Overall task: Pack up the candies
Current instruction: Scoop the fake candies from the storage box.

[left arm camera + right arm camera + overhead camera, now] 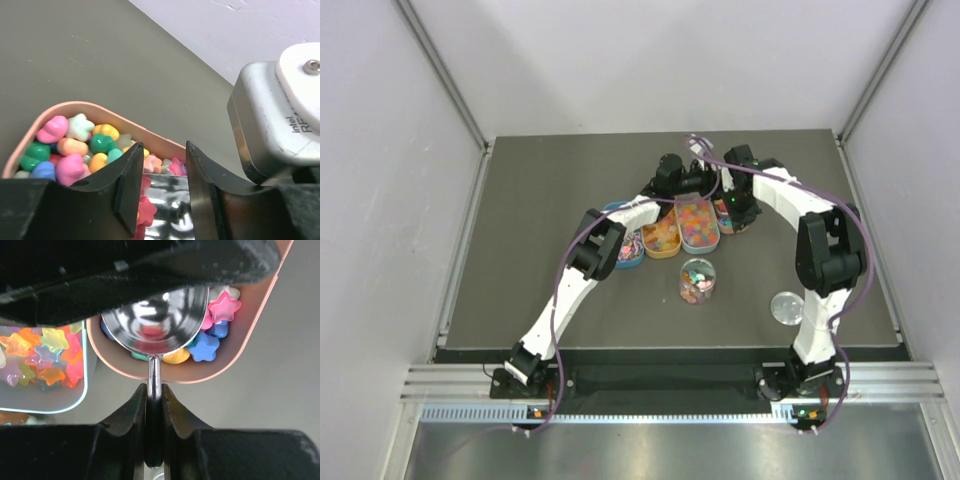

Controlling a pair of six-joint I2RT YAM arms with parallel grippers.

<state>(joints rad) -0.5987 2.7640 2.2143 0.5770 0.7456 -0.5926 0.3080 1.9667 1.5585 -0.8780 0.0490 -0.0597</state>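
Note:
The candies [70, 145] are small star and blob shapes in mixed colours, piled in a pink oval tray [100, 107]. A shiny metal scoop [150, 325] lies with its bowl in that tray, among the candies [202, 346]. My right gripper [154, 390] is shut on the scoop's thin handle. My left gripper [164, 150] hangs over the tray with its jaws above the scoop's bowl [167, 200]. A pink star lies by the left finger. I cannot tell whether those jaws press the bowl.
More trays of candies stand in a row left of the pink one: a blue-rimmed one [698, 225], an orange one [662, 237] and a blue one [628, 250]. A clear jar [697, 281] holding candies stands nearer me, its lid [786, 307] to the right.

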